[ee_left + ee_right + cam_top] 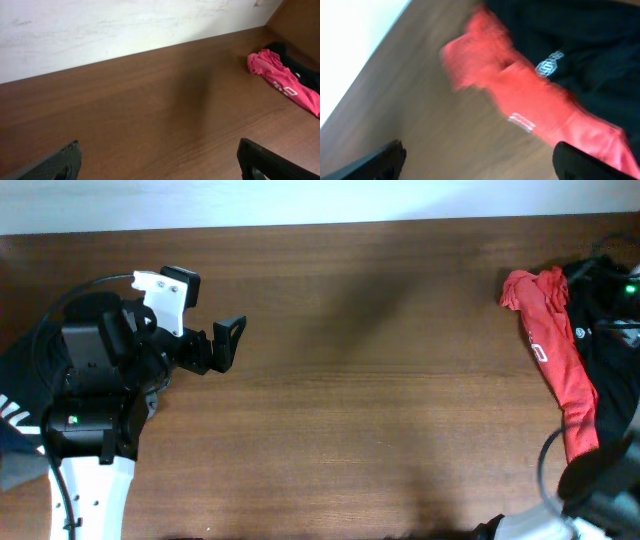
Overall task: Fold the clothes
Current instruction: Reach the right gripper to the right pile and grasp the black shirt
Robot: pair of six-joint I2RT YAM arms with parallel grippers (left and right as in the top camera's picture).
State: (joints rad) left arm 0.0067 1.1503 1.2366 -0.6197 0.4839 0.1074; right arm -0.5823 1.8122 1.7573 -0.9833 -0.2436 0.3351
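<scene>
A brown wooden table [380, 430] was seen from above. At its 9 o'clock side the left arm [90, 410], black above a white base, reached in. The left gripper [212, 305] was held over bare wood with its two dark fingers [55, 162] spread wide, pinching nothing. Its wrist view looked across the wood to a white wall [100, 30].

At 3 o'clock, by the table's right edge, lay the clothes. A crumpled red garment [555, 350] ran from about 1 o'clock down toward 5 o'clock and bore a small white mark [520, 121]. Touching its right side was a black garment [612, 360] with a small round white logo [549, 64].

The right gripper [480, 162] pointed at this pile. Its fingers were spread far apart and held nothing, and its wrist view was blurred.
</scene>
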